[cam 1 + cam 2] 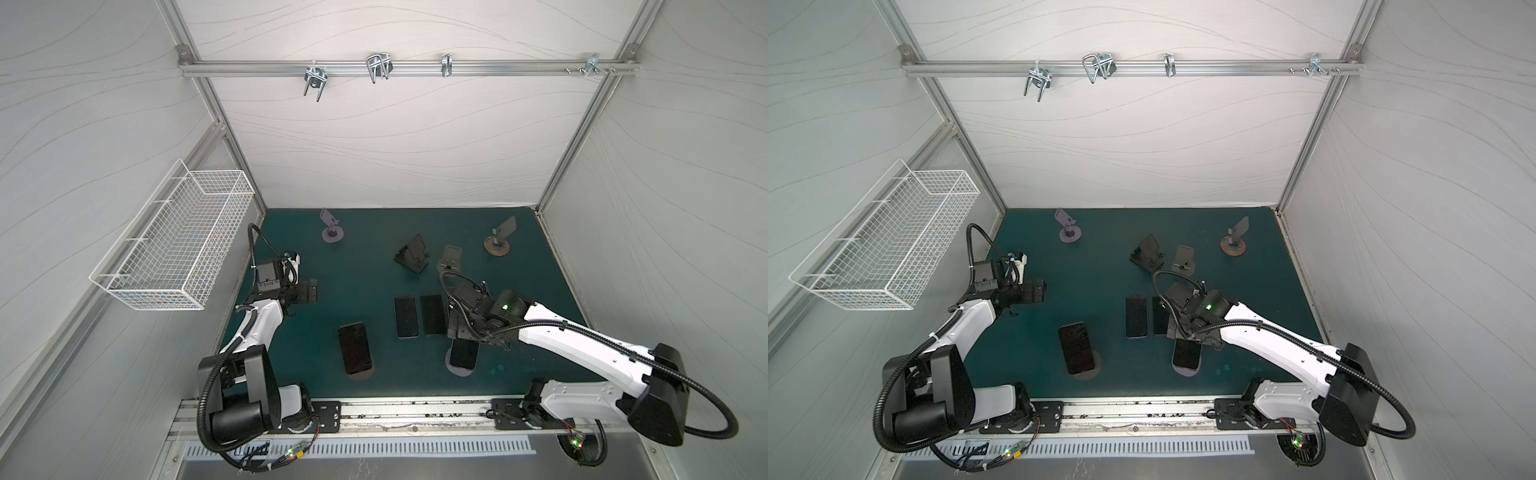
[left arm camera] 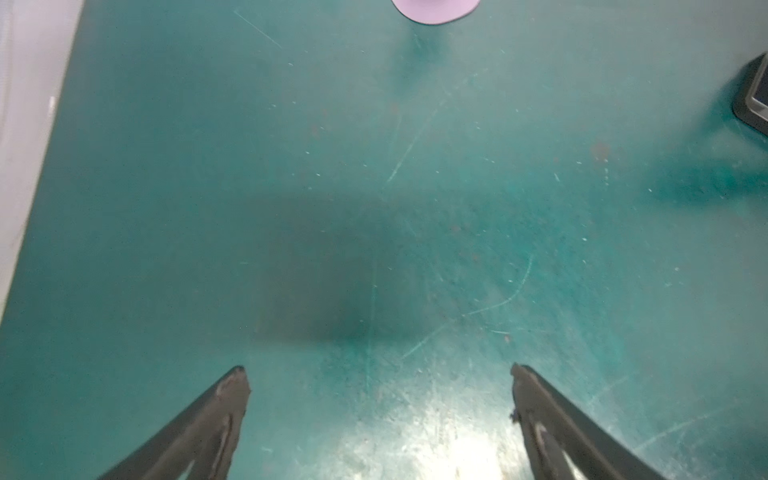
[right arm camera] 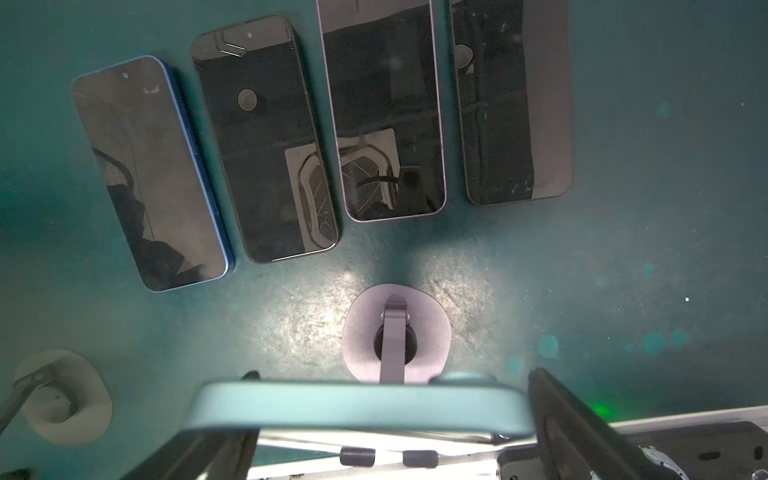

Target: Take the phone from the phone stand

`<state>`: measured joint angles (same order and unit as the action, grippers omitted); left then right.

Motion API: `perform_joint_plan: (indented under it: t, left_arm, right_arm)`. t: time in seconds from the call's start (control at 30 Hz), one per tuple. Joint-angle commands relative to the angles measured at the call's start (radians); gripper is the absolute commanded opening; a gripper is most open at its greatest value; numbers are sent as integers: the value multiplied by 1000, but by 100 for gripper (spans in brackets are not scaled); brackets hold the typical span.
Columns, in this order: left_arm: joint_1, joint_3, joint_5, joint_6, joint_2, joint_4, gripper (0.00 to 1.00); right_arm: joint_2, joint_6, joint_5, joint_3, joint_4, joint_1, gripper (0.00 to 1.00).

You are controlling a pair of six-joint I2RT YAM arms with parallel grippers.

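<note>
I'm working in a robot lab cell, not a home or a shop: white panels on an aluminium frame box in a scuffed green mat. The left arm and the right arm are bolted to a rail along the front edge, with loose cables and lit boards beside it. Bare metal hooks hang from the frame's back bar, a wire basket is fixed to the side wall, and the mat carries test props, phones laid side by side and small stands spread about
</note>
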<state>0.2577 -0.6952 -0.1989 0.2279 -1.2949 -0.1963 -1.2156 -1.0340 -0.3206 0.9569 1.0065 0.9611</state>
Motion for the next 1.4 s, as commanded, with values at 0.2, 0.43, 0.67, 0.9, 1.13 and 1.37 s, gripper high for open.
perform_joint_plan:
  t: [0.2, 0.43, 0.67, 0.9, 1.13, 1.37]
  left_arm:
    - [6, -27, -13, 7, -2, 34, 100]
    - [5, -23, -6, 4, 1, 37, 100]
    - [6, -24, -2, 3, 1, 35, 100]
    - [6, -27, -1, 3, -2, 35, 100]
    - [6, -29, -5, 5, -3, 34, 100]
    - [6, -30, -15, 10, -6, 27, 99]
  right_arm:
    - [-26, -83, 10, -31, -52, 8, 92]
    - [-54, -92, -8, -21, -34, 16, 86]
    - [-59, -97, -1, -28, -49, 23, 73]
    - [-72, -75, -65, 28, 1, 48, 71]
    - [-14, 7, -70, 46, -22, 48, 71]
    - [42, 71, -109, 118, 68, 48, 67]
